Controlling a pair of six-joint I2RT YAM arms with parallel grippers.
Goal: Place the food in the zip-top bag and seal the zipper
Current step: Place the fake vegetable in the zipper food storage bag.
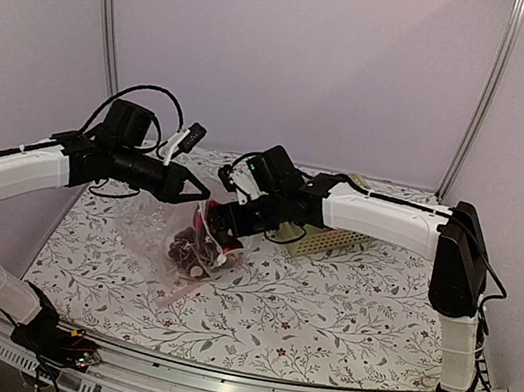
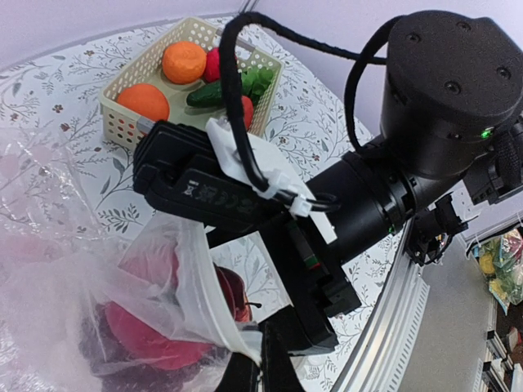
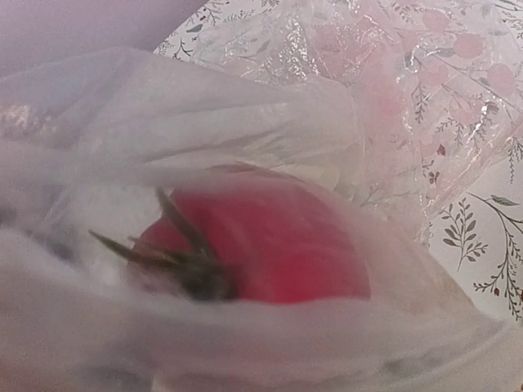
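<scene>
A table [image 1: 343, 312] covered in a white cloth with a leafy floral print fills the overhead view, with two white-and-black robot arms reaching in over it from either side. The left arm [image 1: 11, 177] stretches in from the left and the right arm [image 1: 380, 217] folds in from the right, so that their ends meet near the middle of the table. Between them hangs the zip-top bag [image 1: 151, 222], clear plastic printed with pale dots, its mouth lifted and its bottom resting on the cloth. The left gripper [image 1: 200, 188] is closed tight, pinching the bag's upper edge. The right gripper [image 1: 223, 218] sits right at the bag's mouth; its fingers are wide apart, and nothing shows in its hold. Behind the right arm, well apart from the bag, stands a cream slotted basket [image 2: 122, 122] holding two orange fruits [image 2: 184, 61] and a green cucumber [image 2: 204, 95]. Inside the bag, a bunch of dark purple grapes [image 1: 188, 249] lies at the bottom. The red fruit [image 3: 286, 245], round with a dark green stem, lies inside the bag too, blurred behind a fold of plastic in the right wrist view. The pale zipper [image 2: 204, 294] runs along the bag's open rim, unsealed.
</scene>
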